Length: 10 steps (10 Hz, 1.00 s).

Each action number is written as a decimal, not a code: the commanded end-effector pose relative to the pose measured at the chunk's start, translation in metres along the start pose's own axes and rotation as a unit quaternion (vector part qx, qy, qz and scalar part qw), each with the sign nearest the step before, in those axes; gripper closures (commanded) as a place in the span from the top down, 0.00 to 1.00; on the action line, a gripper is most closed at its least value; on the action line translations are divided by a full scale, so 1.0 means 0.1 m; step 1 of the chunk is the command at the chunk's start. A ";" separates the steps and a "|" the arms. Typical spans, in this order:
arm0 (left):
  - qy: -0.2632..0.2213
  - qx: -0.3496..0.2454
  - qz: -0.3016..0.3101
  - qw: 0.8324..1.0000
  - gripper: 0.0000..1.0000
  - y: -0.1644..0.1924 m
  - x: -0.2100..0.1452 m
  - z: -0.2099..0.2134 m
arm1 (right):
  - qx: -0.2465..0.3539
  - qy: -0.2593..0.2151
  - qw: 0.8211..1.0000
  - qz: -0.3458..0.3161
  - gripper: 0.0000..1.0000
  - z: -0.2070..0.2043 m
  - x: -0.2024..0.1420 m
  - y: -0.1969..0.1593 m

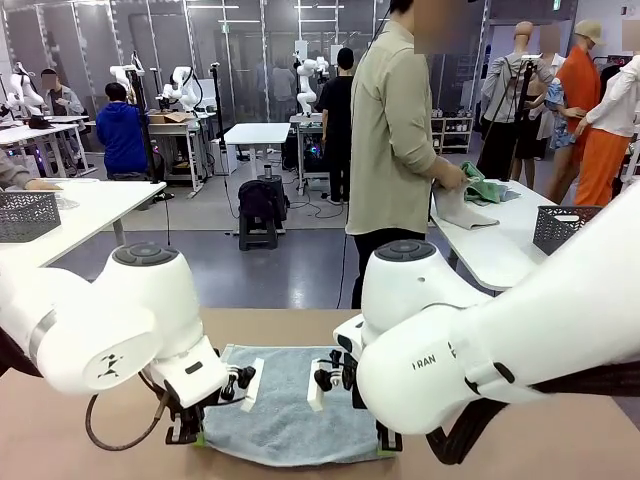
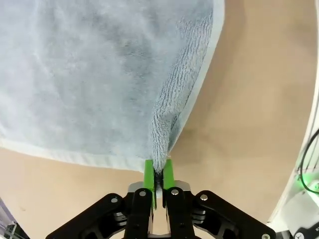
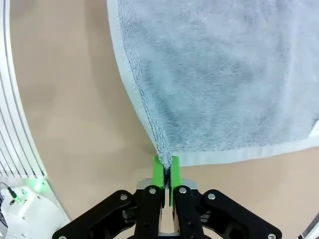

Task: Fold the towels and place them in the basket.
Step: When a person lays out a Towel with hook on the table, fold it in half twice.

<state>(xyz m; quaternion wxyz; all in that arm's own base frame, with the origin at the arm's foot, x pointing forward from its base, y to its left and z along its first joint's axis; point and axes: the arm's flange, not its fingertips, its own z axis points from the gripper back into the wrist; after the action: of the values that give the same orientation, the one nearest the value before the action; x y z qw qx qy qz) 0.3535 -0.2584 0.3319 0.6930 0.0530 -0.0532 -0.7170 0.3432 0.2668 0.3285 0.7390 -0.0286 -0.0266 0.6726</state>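
Note:
A pale grey-blue towel lies spread flat on the tan table between my two arms. My left gripper is shut on the towel's near-left corner, and in the left wrist view the cloth puckers up into the green pads of the left gripper. My right gripper is shut on the near-right corner; the right wrist view shows the towel with its hem pinched in the right gripper. On a white side table a person's hands handle a mint green towel beside a dark grey mesh basket.
The person stands beyond the table's far edge, turned to the white side table, where a grey cloth lies. Another mesh basket stands on a white table at the left. Bare tabletop surrounds the towel.

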 end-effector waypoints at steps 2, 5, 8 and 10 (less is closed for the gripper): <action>0.021 0.019 0.021 0.999 0.08 0.17 0.00 0.25 | -0.018 0.004 1.000 0.010 0.06 0.20 0.01 -0.14; 0.011 0.022 0.016 1.000 0.08 0.45 0.09 0.35 | -0.038 -0.003 0.999 0.003 0.06 0.30 0.06 -0.33; 0.034 0.028 0.028 0.999 0.08 0.78 0.16 0.44 | -0.054 0.007 0.998 -0.008 0.06 0.37 0.09 -0.58; 0.044 0.031 0.037 0.998 0.08 0.99 0.18 0.50 | -0.062 0.014 0.998 -0.015 0.06 0.41 0.12 -0.79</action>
<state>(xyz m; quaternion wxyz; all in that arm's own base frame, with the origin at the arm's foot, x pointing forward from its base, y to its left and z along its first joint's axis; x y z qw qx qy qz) 0.4329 -0.2717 0.3932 0.7090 0.0860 -0.0623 -0.6972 0.4055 0.2656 0.3757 0.7393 -0.0673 -0.0655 0.6668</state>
